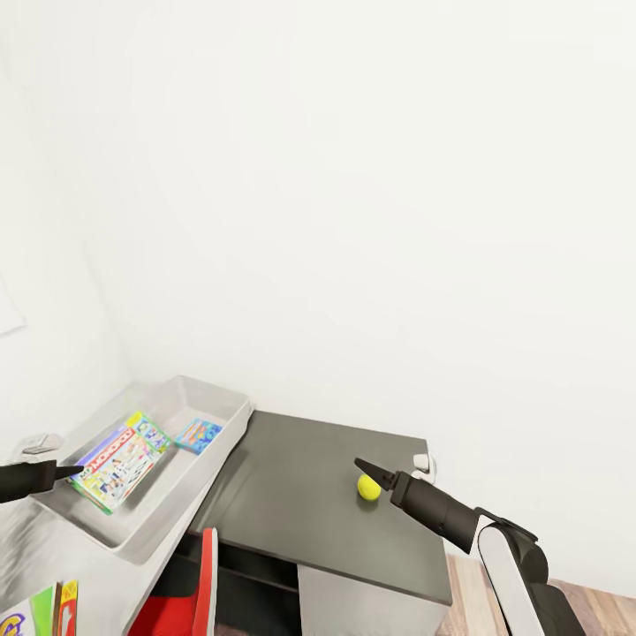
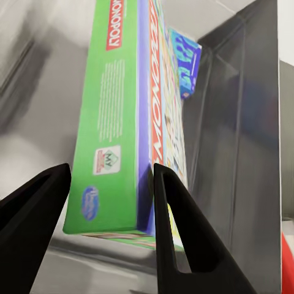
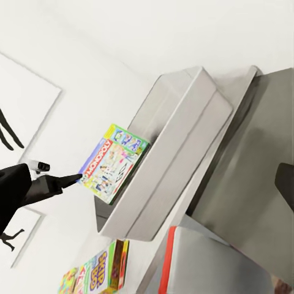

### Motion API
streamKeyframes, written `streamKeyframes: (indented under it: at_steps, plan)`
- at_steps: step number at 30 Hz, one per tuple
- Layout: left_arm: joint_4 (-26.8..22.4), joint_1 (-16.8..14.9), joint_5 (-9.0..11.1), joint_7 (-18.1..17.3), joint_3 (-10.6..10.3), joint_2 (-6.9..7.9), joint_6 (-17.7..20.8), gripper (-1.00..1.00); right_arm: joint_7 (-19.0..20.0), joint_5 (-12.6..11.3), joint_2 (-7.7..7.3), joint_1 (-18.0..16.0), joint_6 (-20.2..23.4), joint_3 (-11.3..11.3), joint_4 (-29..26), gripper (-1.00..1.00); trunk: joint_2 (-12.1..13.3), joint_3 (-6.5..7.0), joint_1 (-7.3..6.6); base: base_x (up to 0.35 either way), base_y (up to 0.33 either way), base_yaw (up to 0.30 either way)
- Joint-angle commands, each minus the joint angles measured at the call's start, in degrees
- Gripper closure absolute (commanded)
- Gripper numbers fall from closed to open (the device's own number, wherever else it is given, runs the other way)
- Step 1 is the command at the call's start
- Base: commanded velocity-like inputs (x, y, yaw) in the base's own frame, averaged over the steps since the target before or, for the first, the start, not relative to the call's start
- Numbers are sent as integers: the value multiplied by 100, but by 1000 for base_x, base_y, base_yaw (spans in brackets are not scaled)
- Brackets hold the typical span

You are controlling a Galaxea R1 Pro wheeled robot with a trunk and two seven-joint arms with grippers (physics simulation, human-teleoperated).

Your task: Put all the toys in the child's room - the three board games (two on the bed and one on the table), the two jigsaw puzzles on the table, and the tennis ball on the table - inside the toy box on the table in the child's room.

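Seemingly still holding its load: left gripper (image 2: pixel 110 202), fingers apart with the load between them, poised at the near short end of the Monopoly box (image 2: pixel 125 116), apparently gripping it. Box tilted inside the toy box (image 1: pixel 212 402), long axis running straight away from the fingertips toward the bin's far wall. Beyond it in the same bin, a small blue box (image 1: pixel 198 435). Further out, on the lower dark-grey section of the table (image 1: pixel 300 495), the tennis ball (image 1: pixel 368 487), just beside the tip of the right gripper (image 1: pixel 364 465) and well apart from the left. Right fingers too foreshortened to tell apart from together. Nearer arm for the ball by judgement: the right. Near the head view's lower left corner, another colourful game box (image 1: pixel 49 609), waiting outside the bin.
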Motion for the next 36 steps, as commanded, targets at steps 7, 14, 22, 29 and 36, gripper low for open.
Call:
streamKeyframes:
  at_steps: [7, 14, 22, 29, 36]
  plan:
    - [1, -6, 22, -6, -133, 0, 33, 100, 16, -5, 6, -6, 36, -13, -3, -100, -12, -77, 3, 0, 0, 0]
    - [1, -6, 26, -7, -257, 0, 38, 100, 18, -5, 6, -6, 36, -13, -7, -100, -12, -143, 3, 0, 0, 0]
    - [1, -6, 27, -15, -279, 1, 48, 100, 17, -5, 6, -6, 36, -13, -10, -100, -12, -217, 3, 0, 0, 0]
    - [1, -6, 26, -16, -281, 0, 50, 100, 22, -5, 6, -6, 36, -13, -10, -100, -12, -283, 3, 0, 0, 0]
    - [1, -6, 26, -16, -282, 0, 51, -100, 21, -5, 6, -6, 36, -13, -18, -100, -12, -303, 3, 0, 0, 0]
